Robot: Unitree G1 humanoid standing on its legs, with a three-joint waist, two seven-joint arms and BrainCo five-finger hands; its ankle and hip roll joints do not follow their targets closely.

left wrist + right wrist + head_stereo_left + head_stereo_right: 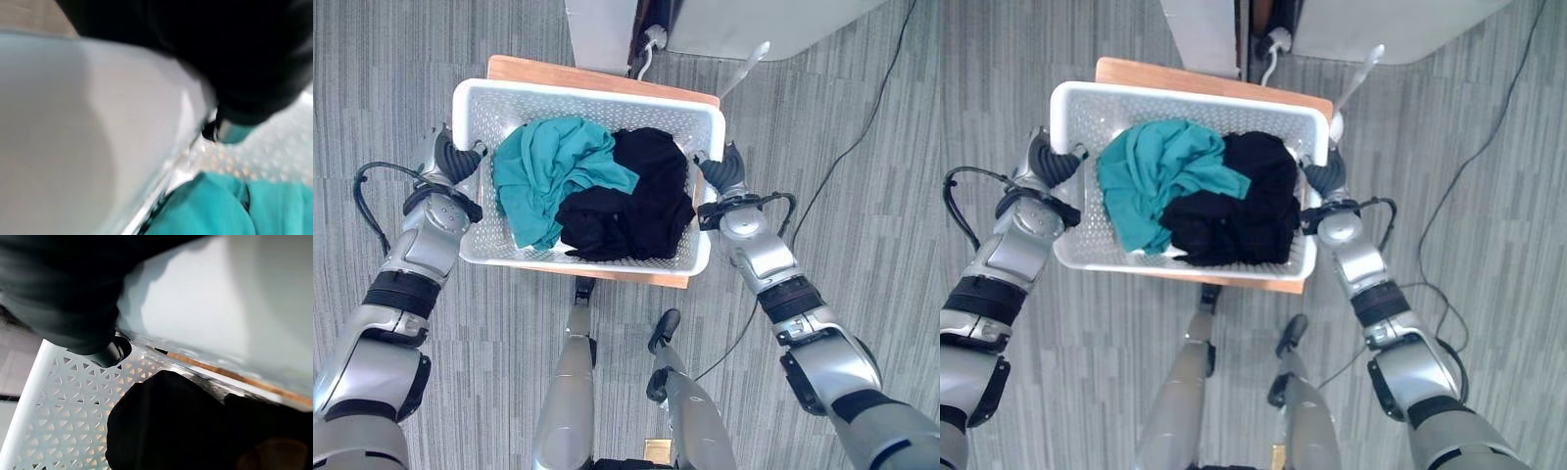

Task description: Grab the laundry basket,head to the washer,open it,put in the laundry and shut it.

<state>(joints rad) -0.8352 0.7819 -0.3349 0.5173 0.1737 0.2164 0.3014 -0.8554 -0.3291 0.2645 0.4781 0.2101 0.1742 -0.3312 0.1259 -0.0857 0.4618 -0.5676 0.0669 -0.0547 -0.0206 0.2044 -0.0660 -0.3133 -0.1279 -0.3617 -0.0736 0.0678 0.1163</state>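
While each hand, left (pixel 456 160) and right (pixel 724 172), grips a basket (pixel 588 101) end, teal cloth (pixel 548 176) and black cloth (pixel 636 201) lie between, over a table (pixel 558 70) on grey floor (pixel 822 137).

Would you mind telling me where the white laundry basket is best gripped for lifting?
At the rims of its two short ends, one hand from each side. The laundry basket is wide and open-topped, and the left hand and right hand already sit there.

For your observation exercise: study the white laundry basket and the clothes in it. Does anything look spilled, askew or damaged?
Nothing stands out. The white laundry basket sits on a wooden stand, with the teal garment and the black garment heaped inside its walls, none spilling over. The left hand and right hand are at its opposite short ends.
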